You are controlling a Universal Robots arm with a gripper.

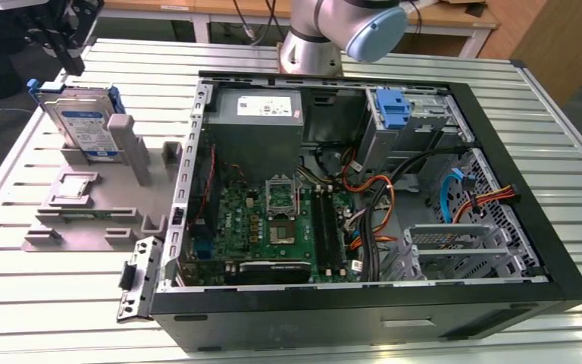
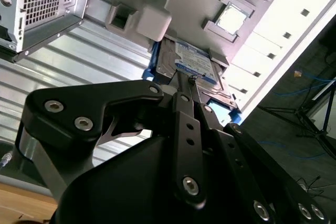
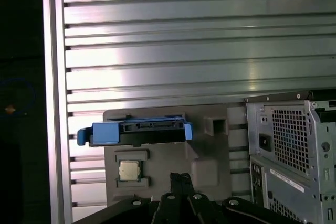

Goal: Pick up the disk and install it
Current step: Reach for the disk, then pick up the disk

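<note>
Beneath closed jaws, apart: disk [image 1: 79, 123] upright in grey stand [image 1: 87, 224].

exterior overview; both wrist views near disk [image 3: 135, 132]

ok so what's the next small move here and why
Probably open the fingers. The gripper hangs above the disk, which stands upright in the grey holder, and the fingers look pressed together with nothing between them.

Silver-grey arm [image 1: 306, 47], pale blue joint cap [image 1: 377, 30], black end effector [image 2: 185, 82], silver screws [image 2: 190, 183].
</note>
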